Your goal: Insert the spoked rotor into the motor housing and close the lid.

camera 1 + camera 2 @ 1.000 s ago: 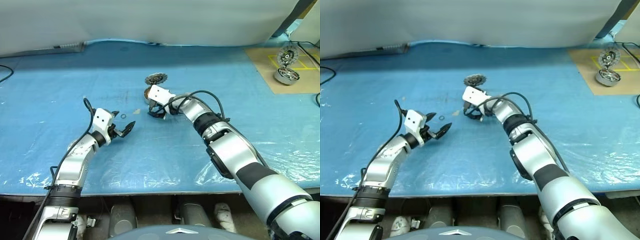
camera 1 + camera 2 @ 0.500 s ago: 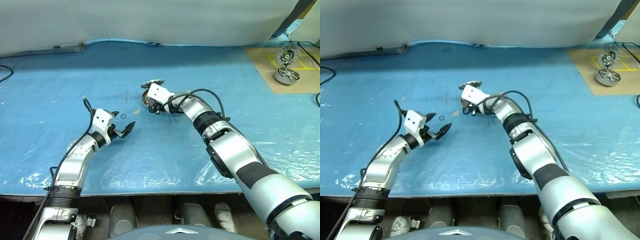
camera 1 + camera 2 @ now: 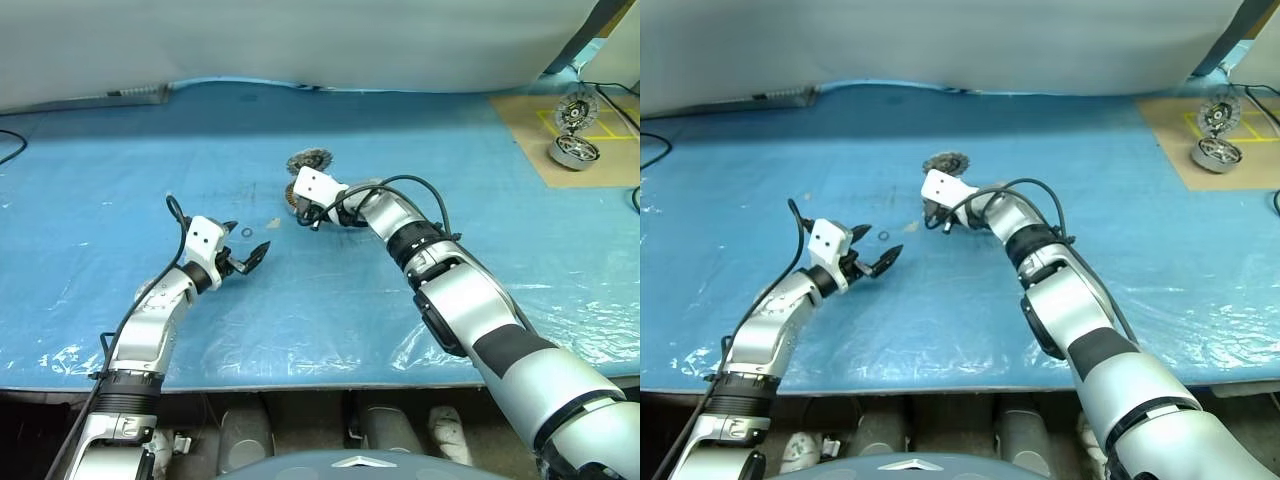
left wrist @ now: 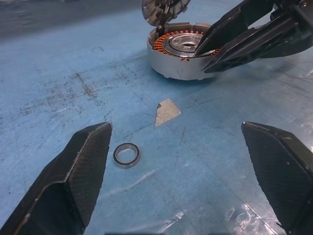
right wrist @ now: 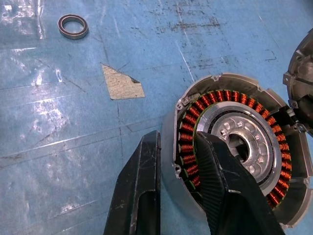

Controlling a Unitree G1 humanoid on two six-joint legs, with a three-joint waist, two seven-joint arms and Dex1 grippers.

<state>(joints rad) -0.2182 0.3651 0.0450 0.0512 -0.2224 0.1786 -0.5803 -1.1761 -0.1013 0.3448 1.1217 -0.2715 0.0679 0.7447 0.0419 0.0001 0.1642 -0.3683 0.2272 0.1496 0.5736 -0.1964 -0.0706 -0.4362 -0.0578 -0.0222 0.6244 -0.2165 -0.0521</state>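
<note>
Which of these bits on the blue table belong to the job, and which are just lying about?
Job in hand: motor housing; its hinged lid, standing open; right gripper, clamped on the housing's wall.
Lying about: small ring; pale scrap; second motor on the cardboard.

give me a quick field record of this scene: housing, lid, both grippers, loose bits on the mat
motor housing: open, copper winding ring showing
lid: hinged up at the housing's rim
right gripper: fingers straddle the housing's wall
left gripper: open, holding nothing, apart from the housing
small ring: flat on blue mat
paper scrap: between ring and housing
</note>
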